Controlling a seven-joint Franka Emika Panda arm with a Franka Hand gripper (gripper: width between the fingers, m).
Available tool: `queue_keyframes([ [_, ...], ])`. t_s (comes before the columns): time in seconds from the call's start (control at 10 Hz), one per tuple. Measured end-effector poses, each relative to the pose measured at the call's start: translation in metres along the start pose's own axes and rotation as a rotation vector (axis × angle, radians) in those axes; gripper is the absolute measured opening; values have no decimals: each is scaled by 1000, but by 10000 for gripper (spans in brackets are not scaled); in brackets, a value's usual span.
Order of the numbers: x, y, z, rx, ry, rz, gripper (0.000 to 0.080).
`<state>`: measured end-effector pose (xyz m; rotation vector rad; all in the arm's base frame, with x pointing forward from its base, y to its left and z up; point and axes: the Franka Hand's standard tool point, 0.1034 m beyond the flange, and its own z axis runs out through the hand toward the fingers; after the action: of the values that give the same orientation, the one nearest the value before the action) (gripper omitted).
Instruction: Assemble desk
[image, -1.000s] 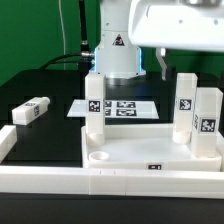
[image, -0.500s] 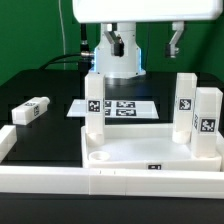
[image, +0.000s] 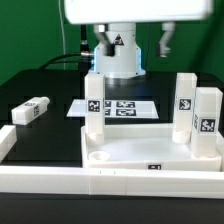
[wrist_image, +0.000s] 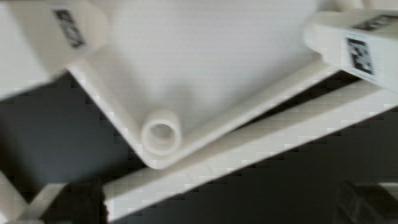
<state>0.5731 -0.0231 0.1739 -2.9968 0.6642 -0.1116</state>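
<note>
Three legs stand upright in the tabletop near the front rail, the fourth leg lies well apart on the table – fetching it seems next – while the gripper hovers high, fingers apart, empty.

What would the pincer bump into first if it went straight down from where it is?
Probably the desk's tabletop: the wrist view looks straight onto its flat white surface and a round corner socket. Depth is unclear, but the pincer's fingers themselves are visible, spread apart.
</note>
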Motion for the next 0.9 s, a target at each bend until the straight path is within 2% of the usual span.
queue_keyframes([
  [0.1,-3,25,-2,-5,-7,9,649],
  [0.2,-3,51,1,5,5,-33,649],
  [0.3,-4,83,6,4,6,-30,649],
  [0.4,-1,106,6,-6,7,-21,649],
  [0.9,-2,108,8,-7,3,-26,649],
])
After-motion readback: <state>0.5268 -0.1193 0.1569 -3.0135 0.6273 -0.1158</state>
